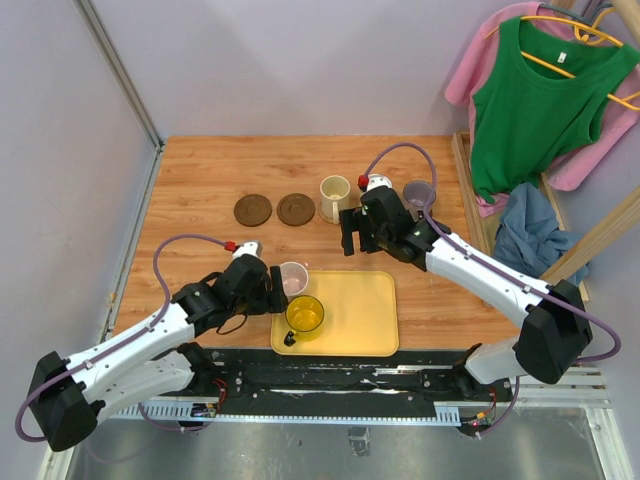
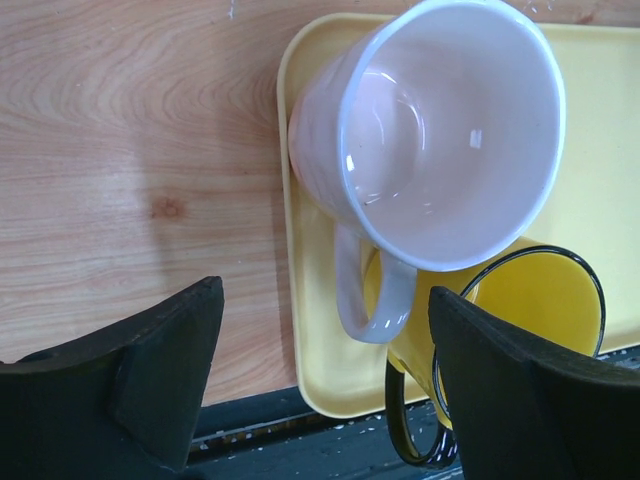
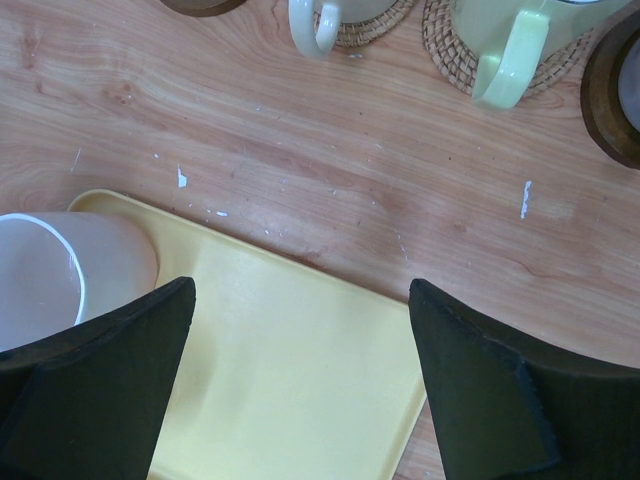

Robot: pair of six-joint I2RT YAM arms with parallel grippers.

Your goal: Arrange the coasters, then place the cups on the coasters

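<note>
Left gripper point(image 2: 325, 295) is hanging wide open right by the pink cup point(image 2: 440, 130), gripping nothing. That cup is sitting at the far-left corner of the tray point(image 2: 600, 150), with the yellow cup point(image 2: 540, 300) just beside it. Right gripper point(image 3: 300, 288) is spread wide too, hovering empty over the tray's far edge. Cream cup point(image 3: 320, 15) and green cup point(image 3: 510, 50) are sitting on the 2 tan coasters point(image 3: 385, 30). Grey cup point(image 1: 418, 190) is sitting on a brown coaster point(image 3: 605, 130), and 2 bare brown coasters point(image 1: 253, 210) are lying to the left.

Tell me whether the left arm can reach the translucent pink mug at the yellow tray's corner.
Probably yes: its open tool sits right by that pink mug, nothing between; a yellow mug crowds the handle.
</note>
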